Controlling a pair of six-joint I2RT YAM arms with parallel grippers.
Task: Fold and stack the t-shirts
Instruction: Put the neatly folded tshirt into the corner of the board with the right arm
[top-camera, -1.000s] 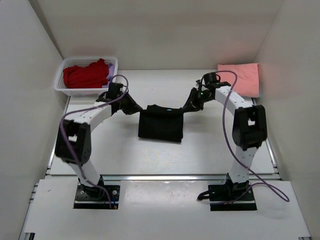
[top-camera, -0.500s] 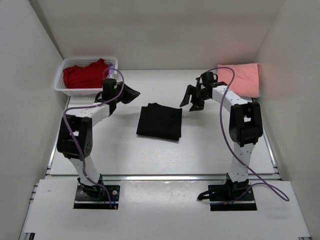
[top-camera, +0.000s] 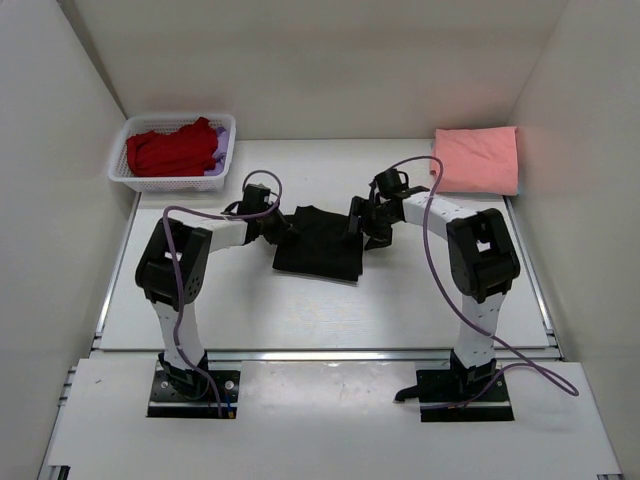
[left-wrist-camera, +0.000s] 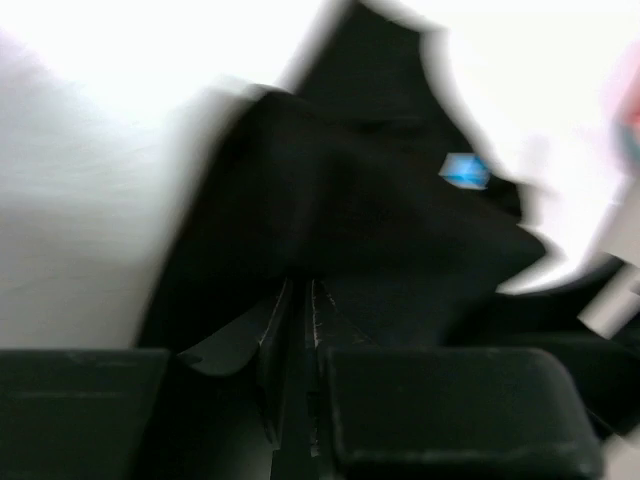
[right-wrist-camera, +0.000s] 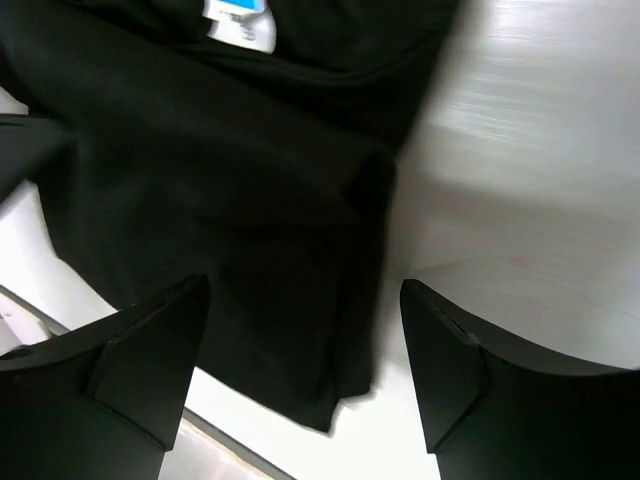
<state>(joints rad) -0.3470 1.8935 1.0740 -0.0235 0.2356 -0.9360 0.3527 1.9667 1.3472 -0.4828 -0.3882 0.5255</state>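
Note:
The black t-shirt (top-camera: 320, 243) lies folded flat mid-table, its blue-white label (left-wrist-camera: 463, 171) showing. My left gripper (top-camera: 283, 228) is low at its left edge. In the left wrist view the jaws (left-wrist-camera: 298, 285) stand nearly together with a thin dark slit over black cloth (left-wrist-camera: 370, 210); a pinch cannot be made out. My right gripper (top-camera: 362, 225) is open at the shirt's right edge, its fingers (right-wrist-camera: 150, 360) spread wide over the fold (right-wrist-camera: 230, 170). The salmon-pink t-shirt (top-camera: 478, 160) lies folded at the back right. The red t-shirt (top-camera: 168, 150) and the lilac one (top-camera: 222, 152) sit in the basket.
The white lattice basket (top-camera: 122, 176) stands at the back left corner. White walls close in the table on three sides. A metal rail (top-camera: 320, 353) runs along the near edge in front of both arm bases.
Both grippers let go of the black t-shirt, which dropped flat, drew apart, then came back down to its left and right edges. The right gripper opened wide.

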